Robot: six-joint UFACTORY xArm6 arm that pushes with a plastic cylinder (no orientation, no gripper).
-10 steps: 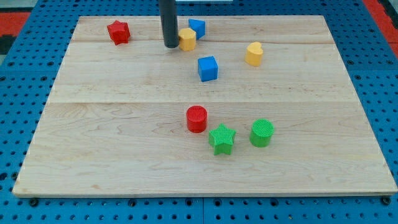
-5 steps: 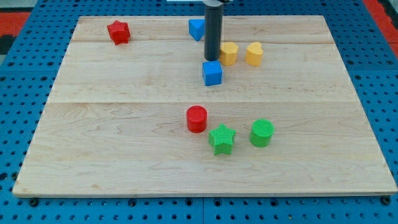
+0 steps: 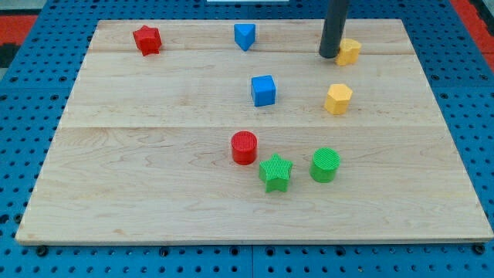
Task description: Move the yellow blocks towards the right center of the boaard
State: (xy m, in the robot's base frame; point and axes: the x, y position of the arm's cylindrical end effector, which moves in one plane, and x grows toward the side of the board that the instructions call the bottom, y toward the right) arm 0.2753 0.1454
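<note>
Two yellow blocks lie on the wooden board (image 3: 154, 185). A yellow hexagonal block (image 3: 338, 99) sits right of centre. A second yellow block (image 3: 349, 51), heart-like in shape, lies near the view's top right. My tip (image 3: 329, 55) stands just left of that upper yellow block, touching or nearly touching it. The rod rises out of the view's top.
A blue cube (image 3: 263, 90) lies left of the hexagonal yellow block. A blue triangular block (image 3: 245, 35) and a red star (image 3: 147, 39) sit along the top. A red cylinder (image 3: 244, 147), green star (image 3: 275, 172) and green cylinder (image 3: 326, 164) cluster below centre.
My tip moved right along the top. The hexagonal yellow block slid right and down past the blue cube. The other yellow block moved right and up.
</note>
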